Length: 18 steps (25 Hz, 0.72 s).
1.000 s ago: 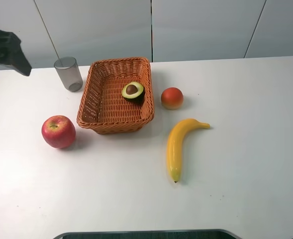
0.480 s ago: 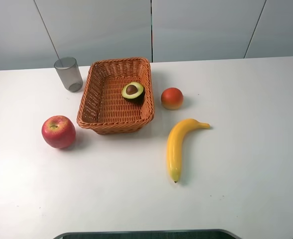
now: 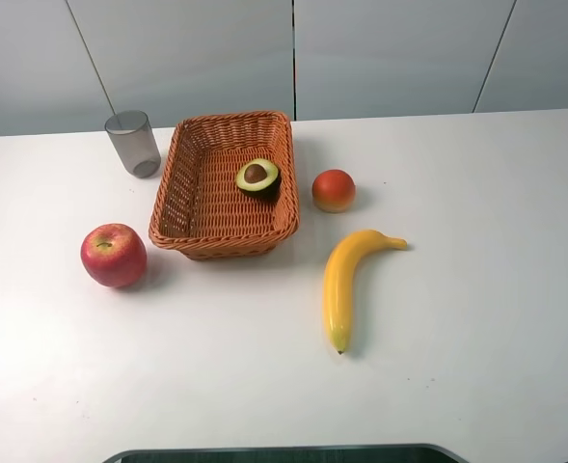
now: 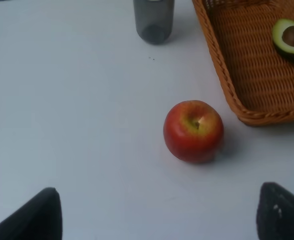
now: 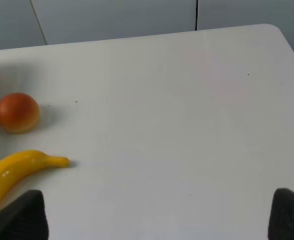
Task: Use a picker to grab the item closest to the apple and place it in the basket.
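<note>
A red apple (image 3: 114, 255) (image 4: 193, 130) sits on the white table left of the wicker basket (image 3: 189, 206) (image 4: 239, 75). A halved avocado (image 3: 257, 178) (image 4: 290, 39) with its pit lies inside the basket, near its right wall. Neither gripper shows in the high view. In the left wrist view my left gripper (image 4: 159, 220) is open above bare table, short of the apple, with nothing between its fingers. My right gripper (image 5: 155, 217) is open too, over bare table to the right of the banana (image 5: 17, 172).
A grey cup (image 3: 133, 143) (image 4: 153, 19) stands behind the apple, left of the basket. An orange round fruit (image 3: 334, 190) (image 5: 17, 112) lies just right of the basket. The yellow banana (image 3: 346, 281) lies in front of it.
One second ago the left arm showed at the high view's top left edge; it has since drawn out of that view. The objects have not moved.
</note>
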Available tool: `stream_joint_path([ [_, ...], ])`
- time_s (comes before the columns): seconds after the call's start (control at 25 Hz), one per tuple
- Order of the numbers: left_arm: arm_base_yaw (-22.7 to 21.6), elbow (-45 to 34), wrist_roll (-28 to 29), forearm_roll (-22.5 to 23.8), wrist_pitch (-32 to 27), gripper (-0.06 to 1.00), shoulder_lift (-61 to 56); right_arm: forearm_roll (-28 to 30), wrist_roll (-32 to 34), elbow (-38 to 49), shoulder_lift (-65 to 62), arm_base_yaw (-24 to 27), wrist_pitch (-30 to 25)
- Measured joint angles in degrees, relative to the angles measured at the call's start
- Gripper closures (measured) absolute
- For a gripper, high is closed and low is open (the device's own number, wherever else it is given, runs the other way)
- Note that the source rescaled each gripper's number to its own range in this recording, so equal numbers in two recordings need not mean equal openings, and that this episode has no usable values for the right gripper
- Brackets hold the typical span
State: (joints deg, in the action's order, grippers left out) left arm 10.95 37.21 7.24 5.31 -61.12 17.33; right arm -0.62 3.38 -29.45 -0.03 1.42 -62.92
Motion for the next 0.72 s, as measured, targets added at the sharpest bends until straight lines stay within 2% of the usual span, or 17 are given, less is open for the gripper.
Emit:
stream_joint_path([
  [0.48,0.0,-6.6,-0.1,1.4,-2.9,-0.06,-16.0,0.0,0.0,0.0,0.0,0.0,0.0],
  [0.72,0.0,-7.1,-0.1,3.8,-2.3,-0.06,-17.2,0.0,0.0,0.0,0.0,0.0,0.0],
])
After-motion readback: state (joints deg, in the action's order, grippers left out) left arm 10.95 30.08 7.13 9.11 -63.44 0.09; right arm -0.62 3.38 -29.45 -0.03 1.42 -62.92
